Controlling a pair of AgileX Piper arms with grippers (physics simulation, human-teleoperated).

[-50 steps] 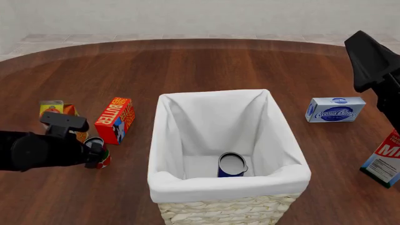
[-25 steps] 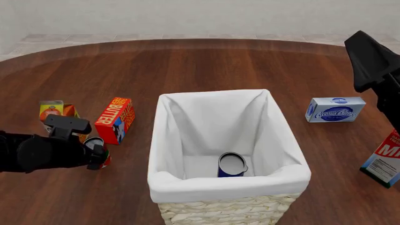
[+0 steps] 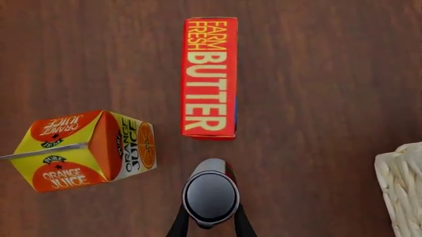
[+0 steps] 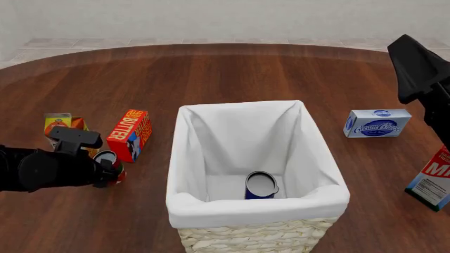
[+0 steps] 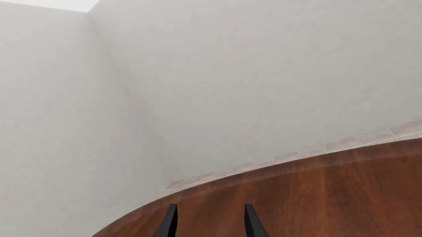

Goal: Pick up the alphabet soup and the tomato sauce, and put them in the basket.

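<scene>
Orange juice carton (image 4: pixel 58 124): far left, near the butter box (image 4: pixel 130 135), both close to the work. Left gripper (image 3: pixel 210 224): narrow, fingers (image 3: pixel 179 226) flanking the tomato sauce (image 3: pixel 211 195), apparently clamped on it; whether the can is off the table cannot be told. Handling note: likely best lifted straight up, kept upright, clear of both neighbours and the rim before carrying across. Basket (image 4: pixel 316 163): centre, white lining over wicker; contains the alphabet soup (image 4: pixel 261 185), upright at its near end, leaving free floor behind. Cream cheese box (image 4: pixel 378 123): right. Right gripper (image 5: pixel 207 222): raised, parted, empty, facing the wall.
</scene>
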